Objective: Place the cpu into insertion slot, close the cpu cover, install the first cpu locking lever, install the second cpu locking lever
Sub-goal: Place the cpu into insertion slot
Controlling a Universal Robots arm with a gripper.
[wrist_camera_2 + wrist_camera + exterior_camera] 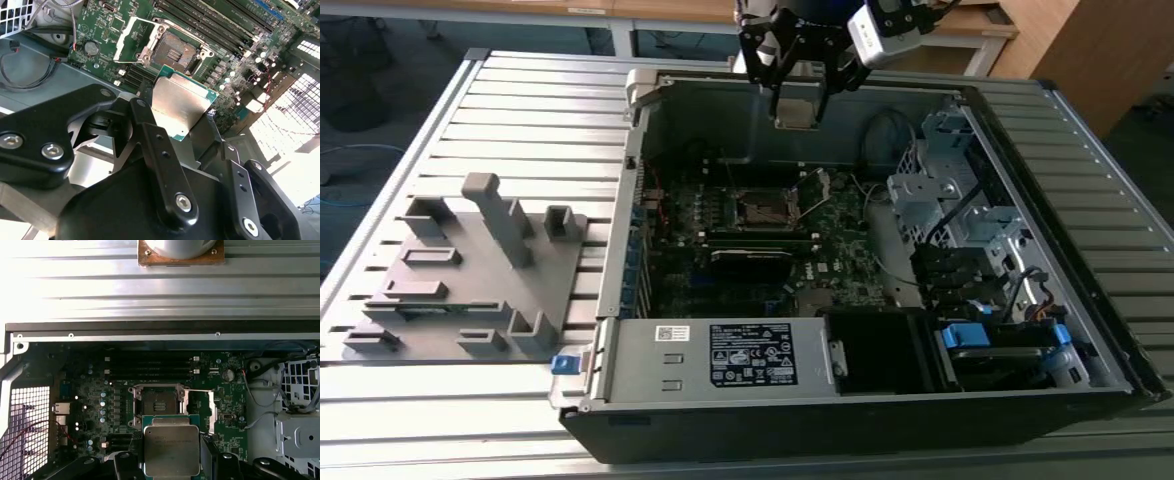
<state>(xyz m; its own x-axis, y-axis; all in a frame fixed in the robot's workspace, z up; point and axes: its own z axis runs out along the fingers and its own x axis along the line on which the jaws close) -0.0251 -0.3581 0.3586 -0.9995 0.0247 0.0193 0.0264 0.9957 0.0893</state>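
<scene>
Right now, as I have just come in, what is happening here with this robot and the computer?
A robot arm is working over an open computer case. Its end effector grips the cpu and holds it in the air above the green motherboard. The insertion slot is uncovered and has no chip in it, so the cpu is not yet placed.

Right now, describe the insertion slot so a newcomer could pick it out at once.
Inside the open computer case, look at the green circuit board. Near its middle sits the insertion slot, a small square socket with a dark centre and silvery rim, unlike the long black memory strips beside it.
</scene>
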